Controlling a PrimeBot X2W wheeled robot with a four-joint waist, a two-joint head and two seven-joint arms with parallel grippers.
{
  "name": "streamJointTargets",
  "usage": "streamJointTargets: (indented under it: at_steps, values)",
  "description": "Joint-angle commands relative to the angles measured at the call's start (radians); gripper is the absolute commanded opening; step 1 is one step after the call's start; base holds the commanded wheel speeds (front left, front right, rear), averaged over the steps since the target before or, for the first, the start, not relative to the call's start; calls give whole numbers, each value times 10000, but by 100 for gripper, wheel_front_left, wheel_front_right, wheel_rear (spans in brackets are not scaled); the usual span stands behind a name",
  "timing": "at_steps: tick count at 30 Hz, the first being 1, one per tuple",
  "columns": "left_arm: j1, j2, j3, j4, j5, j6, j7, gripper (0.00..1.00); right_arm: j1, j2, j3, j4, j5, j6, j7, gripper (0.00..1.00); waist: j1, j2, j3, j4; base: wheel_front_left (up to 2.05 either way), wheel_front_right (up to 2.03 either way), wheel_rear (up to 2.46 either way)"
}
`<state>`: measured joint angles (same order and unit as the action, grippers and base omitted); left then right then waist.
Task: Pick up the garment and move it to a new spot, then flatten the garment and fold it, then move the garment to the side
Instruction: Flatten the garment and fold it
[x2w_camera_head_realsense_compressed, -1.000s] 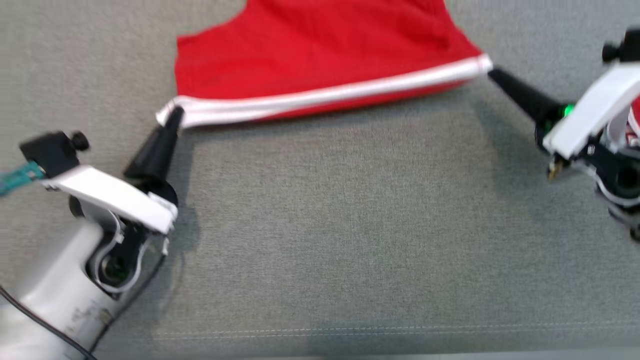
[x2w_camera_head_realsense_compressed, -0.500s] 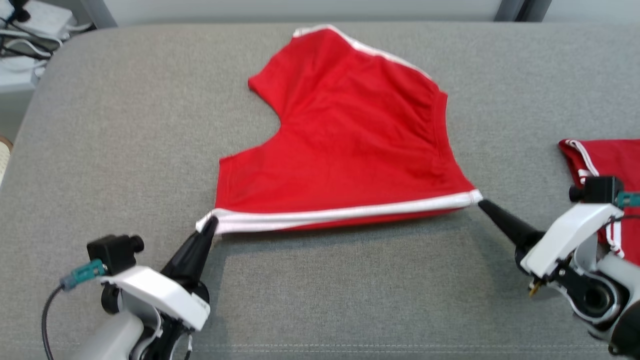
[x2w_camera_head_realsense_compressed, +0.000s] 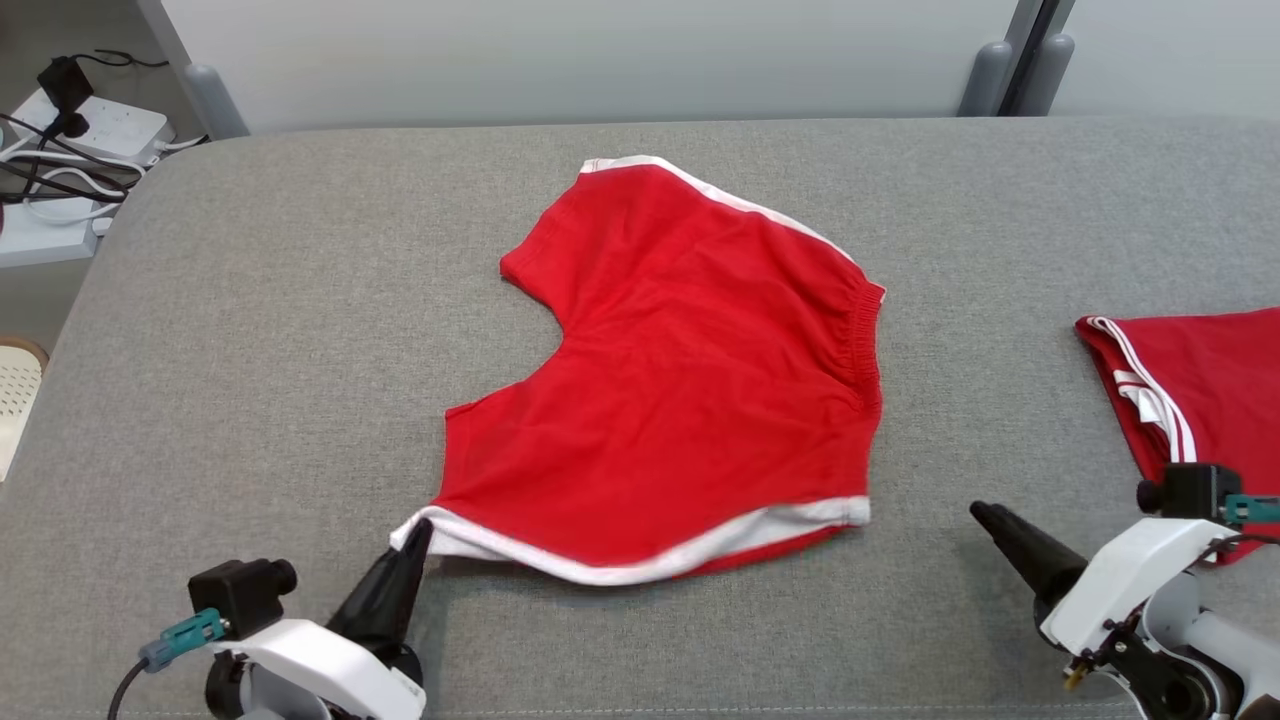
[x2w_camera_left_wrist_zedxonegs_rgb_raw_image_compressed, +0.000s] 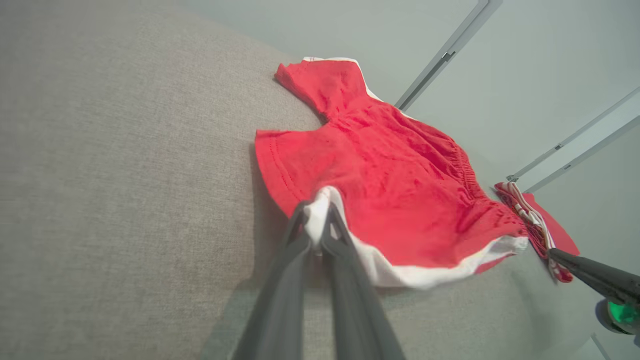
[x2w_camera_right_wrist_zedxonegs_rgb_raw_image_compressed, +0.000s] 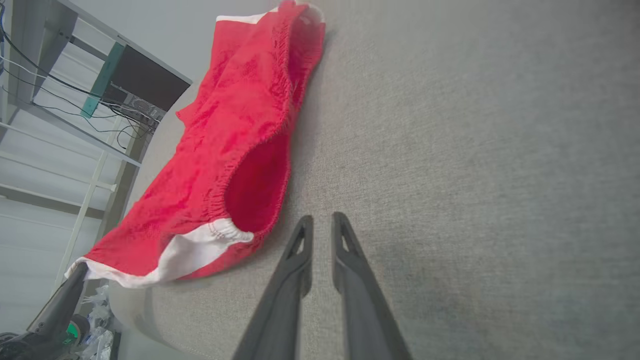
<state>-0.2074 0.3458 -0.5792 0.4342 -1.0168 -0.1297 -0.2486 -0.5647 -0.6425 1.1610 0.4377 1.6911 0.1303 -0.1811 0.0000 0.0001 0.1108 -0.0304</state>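
The garment (x2w_camera_head_realsense_compressed: 690, 400) is a pair of red shorts with white trim, spread on the grey padded surface (x2w_camera_head_realsense_compressed: 250, 350). My left gripper (x2w_camera_head_realsense_compressed: 418, 528) is shut on its near left white corner, seen pinched between the fingers in the left wrist view (x2w_camera_left_wrist_zedxonegs_rgb_raw_image_compressed: 317, 220). My right gripper (x2w_camera_head_realsense_compressed: 980, 513) hovers a short way to the right of the garment's near right corner, touching nothing. Its fingers (x2w_camera_right_wrist_zedxonegs_rgb_raw_image_compressed: 300, 250) stand slightly parted with only bare surface between them. The garment (x2w_camera_right_wrist_zedxonegs_rgb_raw_image_compressed: 235, 150) lies to their left, its white hem sagging.
A second red garment (x2w_camera_head_realsense_compressed: 1200, 390) with white stripes lies folded at the right edge, just beyond my right wrist. A power strip with cables (x2w_camera_head_realsense_compressed: 90, 130) sits off the surface at the far left. A pale wall runs along the back.
My right gripper has let go of the garment's right corner and parted slightly; the taut white hem has gone slack. The left gripper keeps its hold. The camera has tilted up.
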Motion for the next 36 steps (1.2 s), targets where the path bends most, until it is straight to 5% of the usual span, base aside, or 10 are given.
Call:
streamJointTargets:
  at_steps: [1,10,14,17,24,36]
  values:
    - [-151,272,483,-111,234,-9,-131,100,119,-260,-75,-12,-158,4,-247,100,0,-1,-12,3,0,0,0]
    - [303,-79,1926,125,1928,-9,-131,100,-83,-100,-1005,1055,-2035,4,-795,100,0,-1,-462,29,0,0,0]
    - [514,-387,3037,8,3144,-9,-131,100,115,454,-2647,1380,-3827,4,-802,100,0,-1,-651,43,0,0,0]
    - [738,-826,4151,-266,4452,2,-131,100,579,1051,-4633,1438,-6286,4,-804,100,0,-1,-826,48,0,0,0]
    - [1297,-1873,5974,-984,6405,53,-131,100,2381,2713,-8356,0,-10736,4,-805,100,0,-1,-1133,47,0,0,0]
    - [1937,-2666,7079,-1422,8001,21,-132,100,4567,4760,-10404,-1836,-14164,4,-806,100,0,-1,-1485,19,0,0,0]
